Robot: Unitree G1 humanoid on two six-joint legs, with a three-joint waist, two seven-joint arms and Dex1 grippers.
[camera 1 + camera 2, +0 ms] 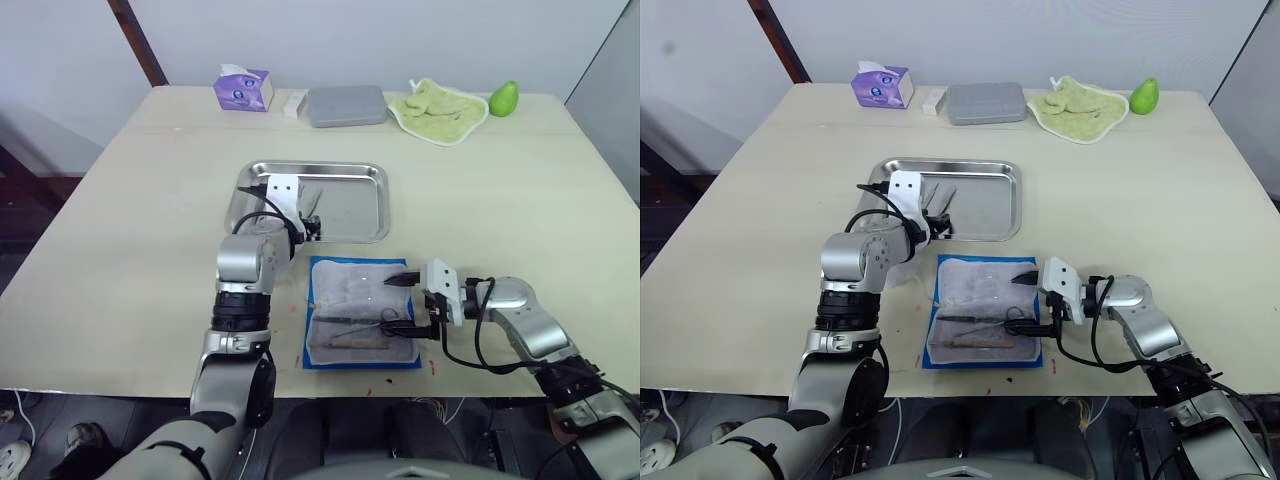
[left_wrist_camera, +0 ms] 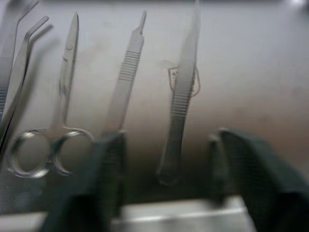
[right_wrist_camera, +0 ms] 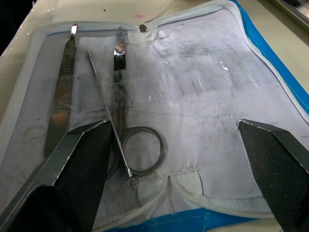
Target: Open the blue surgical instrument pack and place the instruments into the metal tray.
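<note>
The metal tray lies mid-table, and several instruments rest in it: scissors, a scalpel handle, tweezers and bent forceps. My left gripper hovers open over the tray's near left part, holding nothing, with the tweezers lying below the gap between its fingers. In front of the tray the blue surgical instrument pack lies opened flat, lining up. On the lining lie a flat handle, scissors and a thin probe. My right gripper is open over the pack's right edge.
Along the far edge stand a purple tissue box, a small white object, a grey lidded box, a yellow-green cloth and a green fruit. The table's front edge runs just in front of the pack.
</note>
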